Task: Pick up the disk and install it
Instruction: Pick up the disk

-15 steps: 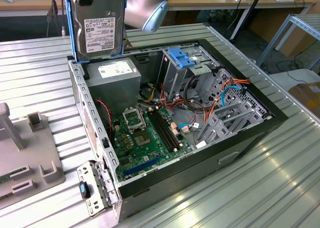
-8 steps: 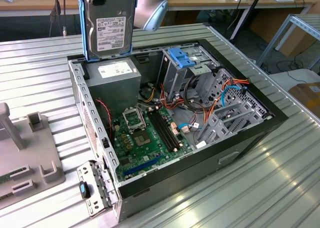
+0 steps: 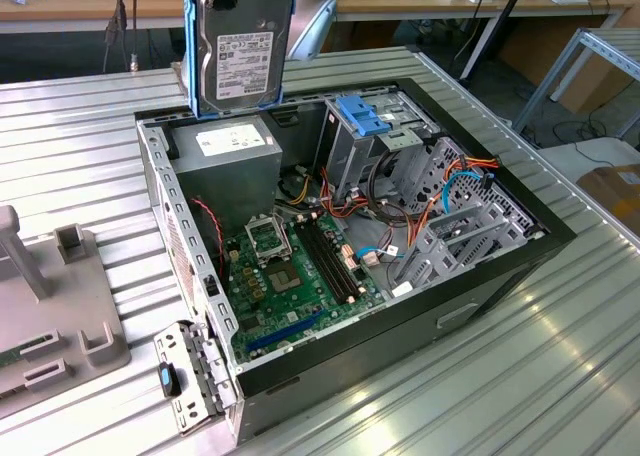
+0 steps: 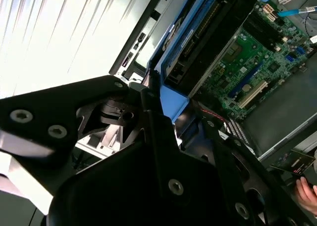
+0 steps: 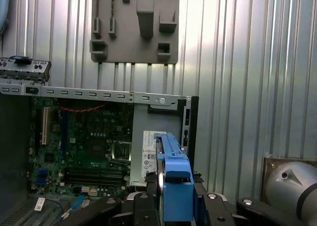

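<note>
Closest to my wrist cameras is the pincer, black and clamped on either side of the disk, whose bright blue bracket stands up between its fingers; so the pincer is closed and gripping the disk by its edges. In the exterior view the disk hangs upright in the air with its white label facing that camera. It is above the rear rim of the open computer case, just over the grey power-supply box, and touches nothing but the pincer. Below lies the green motherboard. Toward the exterior view's right stands the metal drive cage, with a blue plastic piece on top and a tangle of orange and blue cables beside it. I judge the step in hand to be the carry toward the bay, roughly halfway through the task. To do it well I would hold the clamp firm and move slowly, since a tall load gripped at one end can swing or slip. I would stay high over the power-supply box and the case wall, square the bracket to the cage opening, and see that no cable gets trapped. What looks like a person's hand sits at the edge of the second wrist view, so I'd mind it. Beyond the case, the ribbed tabletop carries a grey fixture, well apart.
</note>
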Controlling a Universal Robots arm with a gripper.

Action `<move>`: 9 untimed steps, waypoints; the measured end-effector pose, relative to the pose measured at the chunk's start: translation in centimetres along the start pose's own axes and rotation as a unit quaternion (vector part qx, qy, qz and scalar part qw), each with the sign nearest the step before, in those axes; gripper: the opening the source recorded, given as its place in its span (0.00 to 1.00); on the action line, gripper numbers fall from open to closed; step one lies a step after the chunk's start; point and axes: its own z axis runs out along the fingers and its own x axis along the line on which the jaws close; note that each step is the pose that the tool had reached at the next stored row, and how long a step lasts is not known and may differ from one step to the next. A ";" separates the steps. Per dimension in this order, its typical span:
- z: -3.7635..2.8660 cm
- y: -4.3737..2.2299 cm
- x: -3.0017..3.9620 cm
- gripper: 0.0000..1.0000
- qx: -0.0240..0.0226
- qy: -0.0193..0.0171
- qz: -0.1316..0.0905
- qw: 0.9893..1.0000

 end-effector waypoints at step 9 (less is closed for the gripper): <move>-0.01 -0.12 0.45 0.36 0.000 0.000 0.000 1.000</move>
